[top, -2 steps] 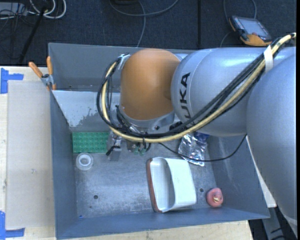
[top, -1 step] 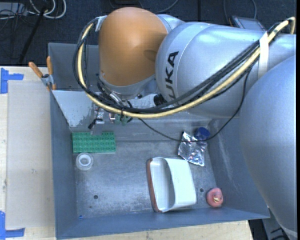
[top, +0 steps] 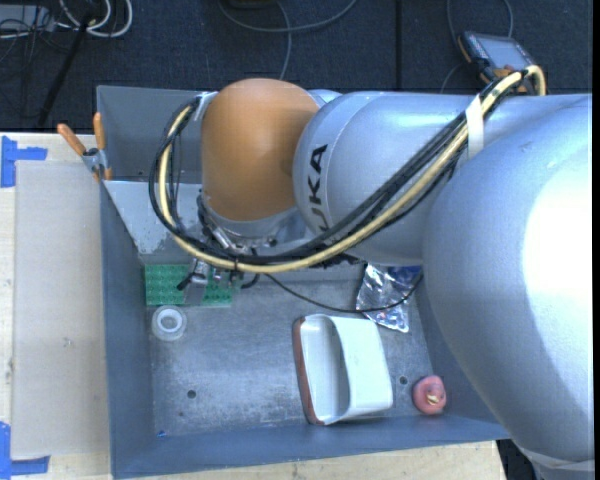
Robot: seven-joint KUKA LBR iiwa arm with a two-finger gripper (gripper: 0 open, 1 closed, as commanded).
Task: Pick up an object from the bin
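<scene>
Looks steeply down into bin point(top: 230, 388); arm point(top: 460, 198) enters right.

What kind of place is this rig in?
Likely a robotics lab's bin-picking cell: a KUKA arm over a grey metal bin of loose items, cables lying on dark floor behind.

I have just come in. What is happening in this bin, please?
The robot arm reaches into the grey metal bin from the right. Its gripper is low at the bin's left side, at a flat green studded plate. Whether it has the plate cannot be seen. Lying apart on the bin's floor are a small clear round ring, a white rectangular dish with a brown rim, a crumpled silver foil wrapper and a small red ball.
</scene>
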